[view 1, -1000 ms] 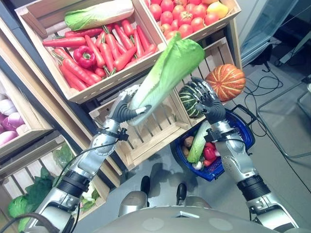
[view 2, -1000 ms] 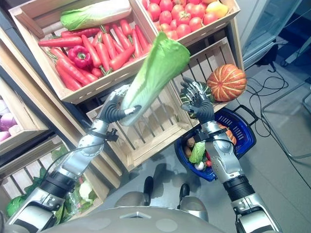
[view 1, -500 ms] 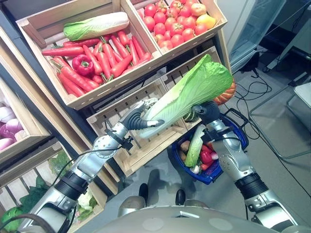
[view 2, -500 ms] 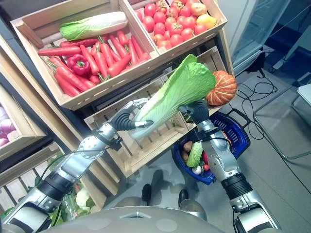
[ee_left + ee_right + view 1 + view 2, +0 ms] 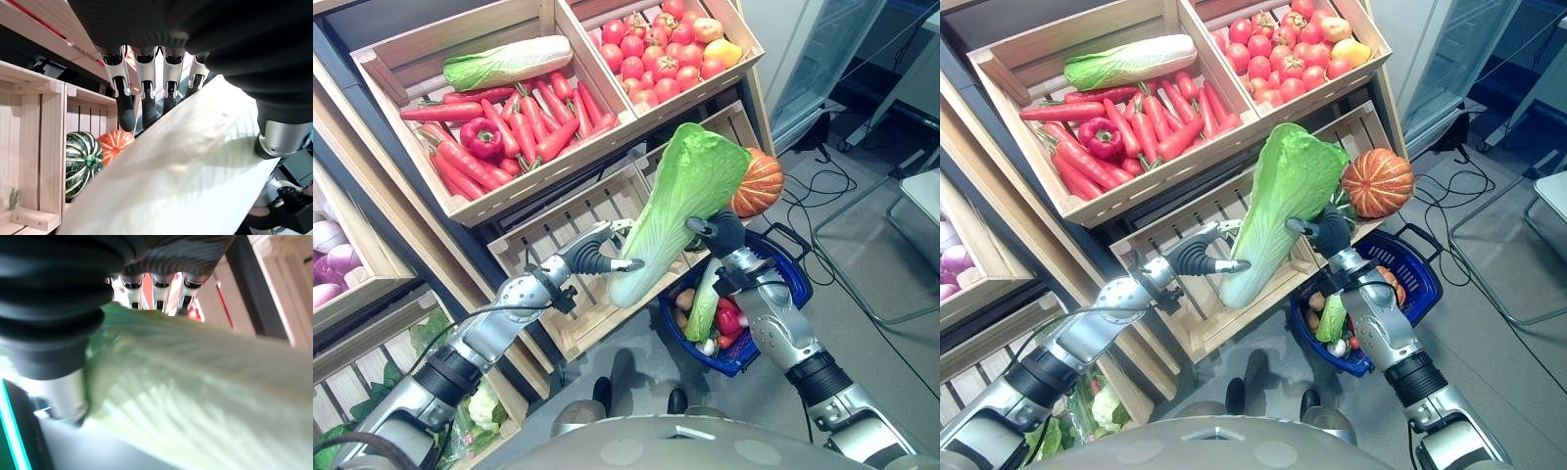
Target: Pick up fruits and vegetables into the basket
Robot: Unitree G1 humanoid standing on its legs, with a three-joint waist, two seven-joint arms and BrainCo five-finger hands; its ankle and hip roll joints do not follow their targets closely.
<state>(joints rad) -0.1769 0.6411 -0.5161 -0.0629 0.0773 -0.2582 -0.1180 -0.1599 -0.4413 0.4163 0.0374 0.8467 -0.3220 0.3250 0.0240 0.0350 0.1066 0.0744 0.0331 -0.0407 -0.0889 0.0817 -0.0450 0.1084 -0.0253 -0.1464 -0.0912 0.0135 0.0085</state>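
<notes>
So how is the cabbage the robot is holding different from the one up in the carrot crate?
The held cabbage stands nearly upright in the air, gripped between the left hand and right hand; the crate cabbage lies flat, untouched, beside the carrots. The held one points its leafy end up, the crate one sideways. Both are long napa cabbages, white at the base, green at the top.

The left robot hand (image 5: 590,257) curls round the pale stem end of a napa cabbage (image 5: 675,211), which stands tilted with its green leaves uppermost; the right robot hand (image 5: 719,233) is against the cabbage's far side, its fingers hidden behind the leaves; below the right robot hand sits a blue basket (image 5: 781,297) holding produce, a second cabbage among it; an orange pumpkin (image 5: 757,182) lies just beyond the right robot hand; a crate of carrots (image 5: 524,110) lies above the left robot hand.
</notes>
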